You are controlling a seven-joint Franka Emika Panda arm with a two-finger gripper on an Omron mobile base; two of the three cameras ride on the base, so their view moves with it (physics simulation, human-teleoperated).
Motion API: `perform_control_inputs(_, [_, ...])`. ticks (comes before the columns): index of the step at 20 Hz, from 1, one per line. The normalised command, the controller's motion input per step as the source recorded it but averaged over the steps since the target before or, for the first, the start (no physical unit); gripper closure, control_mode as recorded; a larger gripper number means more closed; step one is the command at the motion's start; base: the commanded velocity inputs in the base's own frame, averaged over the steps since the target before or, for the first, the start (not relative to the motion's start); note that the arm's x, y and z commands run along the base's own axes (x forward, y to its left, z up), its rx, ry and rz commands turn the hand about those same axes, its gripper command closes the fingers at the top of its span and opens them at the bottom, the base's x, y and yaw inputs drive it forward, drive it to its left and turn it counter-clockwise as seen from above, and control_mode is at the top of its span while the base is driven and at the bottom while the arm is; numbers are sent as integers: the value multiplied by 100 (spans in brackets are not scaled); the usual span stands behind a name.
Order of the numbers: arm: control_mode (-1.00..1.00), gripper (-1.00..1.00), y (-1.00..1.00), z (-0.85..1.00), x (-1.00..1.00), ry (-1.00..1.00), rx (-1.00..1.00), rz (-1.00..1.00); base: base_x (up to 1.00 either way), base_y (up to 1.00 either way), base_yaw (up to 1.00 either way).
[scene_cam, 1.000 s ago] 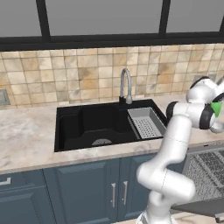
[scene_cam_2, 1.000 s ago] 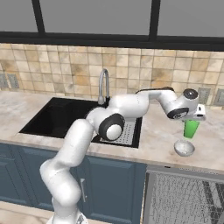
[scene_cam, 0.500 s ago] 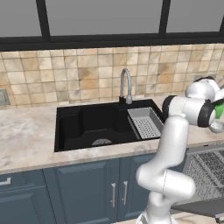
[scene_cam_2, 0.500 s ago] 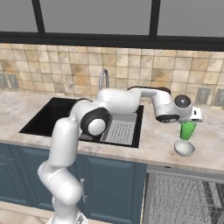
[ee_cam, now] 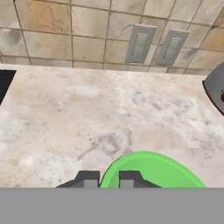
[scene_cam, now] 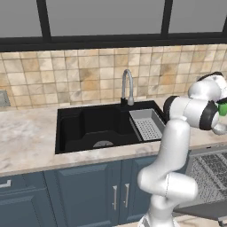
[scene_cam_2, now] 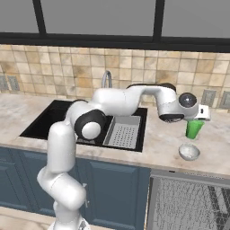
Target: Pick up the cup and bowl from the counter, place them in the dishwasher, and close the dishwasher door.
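Note:
The bright green cup [scene_cam_2: 194, 129] is held just above the right of the counter [scene_cam_2: 157, 143], with the pale glossy bowl [scene_cam_2: 189, 152] just in front of it. My gripper [scene_cam_2: 196, 120] holds the cup and is lifting it. In the hand view my gripper [ee_cam: 108, 180] has its two fingertips close together on the cup's [ee_cam: 153, 170] near rim, pinching the wall. A green sliver of the cup [scene_cam: 222, 107] shows past the wrist. The dishwasher [scene_cam_2: 191, 204] below is open, its wire rack [scene_cam: 213, 170] showing above the lowered door [scene_cam: 206, 210].
A black sink [scene_cam: 95, 128] holds a grey strainer tray [scene_cam_2: 122, 133] beside the faucet [scene_cam: 127, 88]. Two wall outlets [ee_cam: 140, 43] sit on the tiled backsplash behind the cup. A dark grey rounded object [ee_cam: 216, 89] shows at the hand view's right edge.
The forearm and wrist have swung round above the cup, and the hand has risen slightly with it. The cup has shifted only slightly; the bowl has not moved.

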Motion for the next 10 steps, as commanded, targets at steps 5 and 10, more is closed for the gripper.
perform_control_inputs(5, [-100,100,-1,42,-17,-2,8,-7,0,0,0])
perform_control_inputs(10, [-100,100,-7,14,-56,-6,28,-16,0,0,0])
